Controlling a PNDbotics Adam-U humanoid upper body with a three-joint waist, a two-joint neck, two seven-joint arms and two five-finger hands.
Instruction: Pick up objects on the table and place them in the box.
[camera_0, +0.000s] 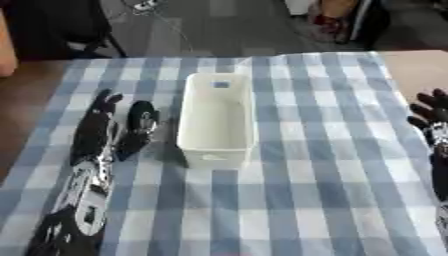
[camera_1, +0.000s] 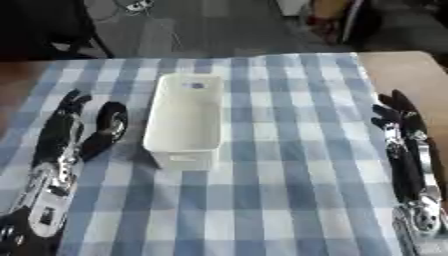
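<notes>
A white oblong box (camera_0: 213, 156) stands upright mid-table on the blue-and-white checked cloth; its inside looks bare. My left hand (camera_0: 98, 129) hovers above the cloth just left of the box, fingers straight and pointing away from me. Between that hand and the box sits a small black rounded object (camera_0: 143, 119) with a grey glint, right against the thumb side. I cannot tell whether the thumb touches it. Over at the cloth's right edge, my right hand (camera_1: 399, 126) hovers open with fingers pointing away, well apart from the box.
The checked cloth (camera_0: 306, 190) covers most of the table, with bare brown wood (camera_1: 404, 70) showing at the right and left sides. Dark chairs and floor lie beyond the far edge.
</notes>
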